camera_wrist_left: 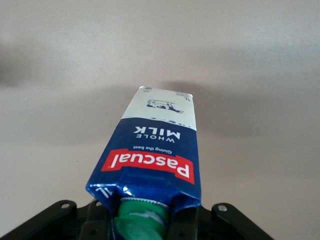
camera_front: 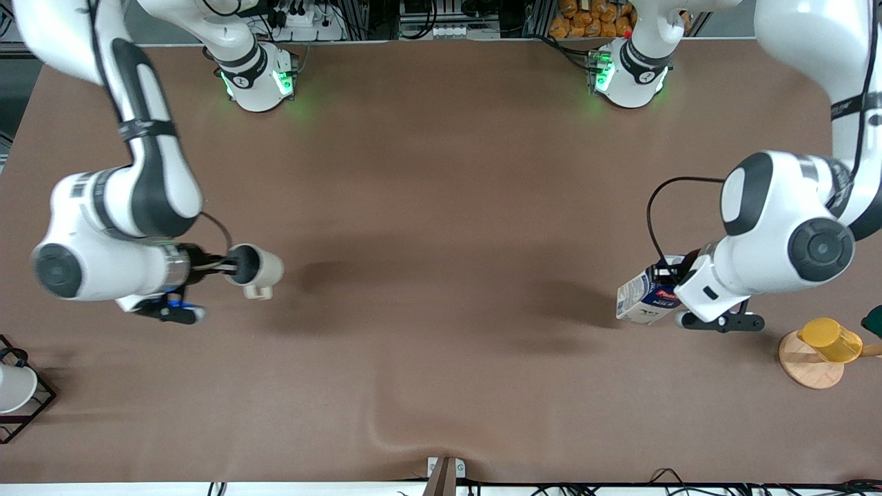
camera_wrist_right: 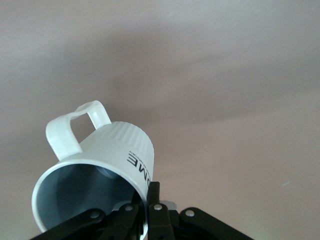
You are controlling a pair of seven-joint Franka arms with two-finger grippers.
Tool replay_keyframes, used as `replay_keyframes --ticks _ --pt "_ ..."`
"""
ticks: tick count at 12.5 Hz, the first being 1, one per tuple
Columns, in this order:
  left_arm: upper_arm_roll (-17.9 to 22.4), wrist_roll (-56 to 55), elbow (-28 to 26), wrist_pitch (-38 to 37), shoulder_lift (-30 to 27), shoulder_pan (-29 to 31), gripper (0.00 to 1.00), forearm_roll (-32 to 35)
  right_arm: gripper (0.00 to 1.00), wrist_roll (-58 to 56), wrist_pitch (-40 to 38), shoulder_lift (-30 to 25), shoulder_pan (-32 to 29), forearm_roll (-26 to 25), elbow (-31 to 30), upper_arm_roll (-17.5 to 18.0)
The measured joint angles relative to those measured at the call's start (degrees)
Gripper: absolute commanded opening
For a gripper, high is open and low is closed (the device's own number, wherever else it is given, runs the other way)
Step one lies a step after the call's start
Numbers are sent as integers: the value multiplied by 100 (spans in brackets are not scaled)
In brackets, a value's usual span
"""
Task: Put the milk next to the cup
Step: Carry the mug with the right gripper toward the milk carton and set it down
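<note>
Meanwhile, I had the left tool (camera_wrist_left: 142, 222) clamped on the milk (camera_front: 648, 297) and the right tool (camera_wrist_right: 150, 210) on the cup (camera_front: 255, 267) rim, both raised over the surface (camera_front: 441, 207).

Blue-and-white milk carton (camera_front: 644, 297) tilted, held aloft; cream ribbed mug (camera_front: 256, 267) tipped sideways, lifted off table

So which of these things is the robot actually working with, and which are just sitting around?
In the job:
- milk carton, held by the left gripper
- cream mug, rim held by the right gripper

Just lying about:
- yellow cup on a wooden disc
- white cup in a black wire rack
</note>
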Motion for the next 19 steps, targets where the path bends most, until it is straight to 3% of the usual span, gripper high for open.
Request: replay_keyframes --ticks 3,7,13,16,17,18,19 --pt "-205 -519 -5 -94 -25 -107 0 -3 0 1473 150 2 822 81 124 7" --pt "-471 -980 -14 -96 -24 -170 0 -3 0 2888 1021 212 1799 84 125 8" --pt "-491 -1013 -18 -114 -24 -169 0 -3 0 4289 2596 1046 2657 242 216 5" --pt "-518 -1077 -19 -140 -24 -192 0 -3 0 4680 2772 1411 2894 242 502 3" --pt "-526 -1103 -19 -142 -24 -226 0 -3 11 4690 2806 1471 2907 242 543 2" --pt "-530 -1140 -19 -143 -24 -259 0 -3 81 4690 2896 1522 2920 242 552 2" --pt "-531 -1192 -20 -144 -24 -282 0 -3 100 4690 2962 1568 2942 242 554 1"
